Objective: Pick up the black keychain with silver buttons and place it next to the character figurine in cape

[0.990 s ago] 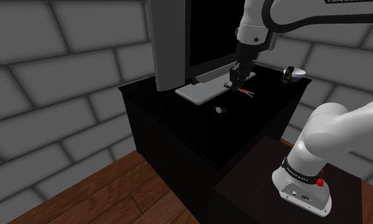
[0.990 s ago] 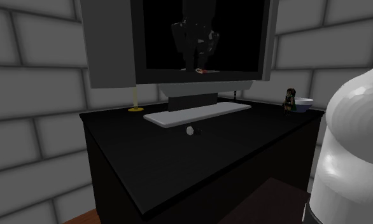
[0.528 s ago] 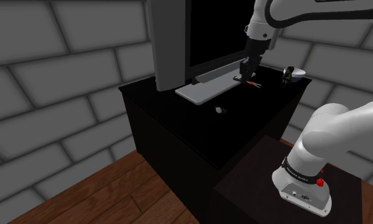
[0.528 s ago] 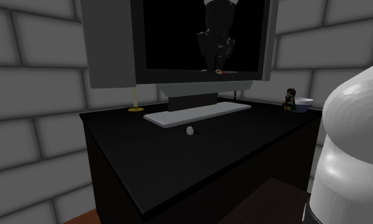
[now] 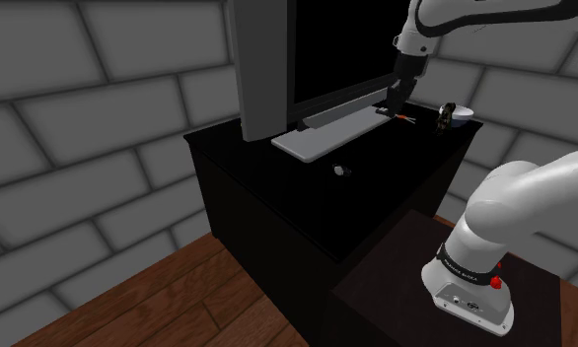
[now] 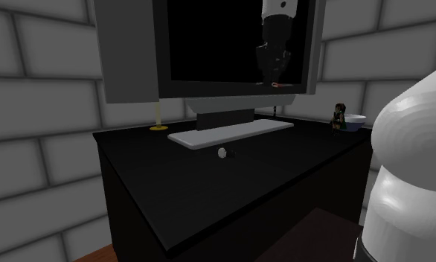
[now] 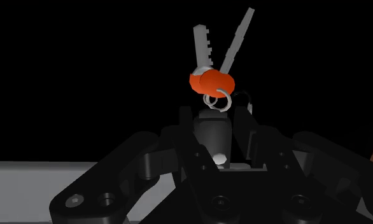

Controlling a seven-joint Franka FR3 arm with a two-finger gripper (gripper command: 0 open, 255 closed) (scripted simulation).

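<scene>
Your keychain [image 7: 211, 83] is off the cabinet and in the gripper [image 7: 214, 127]. In the wrist view the two black fingers [image 7: 244, 121] clasp its dark fob between them. A silver ring and two keys with orange heads and grey blades stick out past the fingertips.

In the shoulder view the gripper [image 5: 394, 102] hangs above the far end of the black cabinet top [image 5: 277, 182], and the orange of the keychain [image 5: 405, 118] shows just below it. It sits in the air between the grey monitor base [image 5: 322, 138] and the caped figurine [image 5: 445, 116], near the figurine but apart from it.

In the second exterior view the gripper [image 6: 271, 74] and keychain [image 6: 280, 85] show against the lower edge of the monitor's black screen [image 6: 209, 45], up and to that view's left of the figurine [image 6: 338, 117].

The figurine stands at the cabinet's far corner with a white bowl [image 6: 356, 120] just beside it — whether they touch you cannot tell. A small round pale object [image 6: 223, 152] lies on the cabinet top in front of the monitor base [image 6: 231, 132]. A yellow stick on a small base [image 6: 158, 123] stands near the second exterior view's left side of the monitor.

Grey block walls stand behind, and a wooden floor [image 5: 129, 315] shows at the shoulder view's lower left.
</scene>
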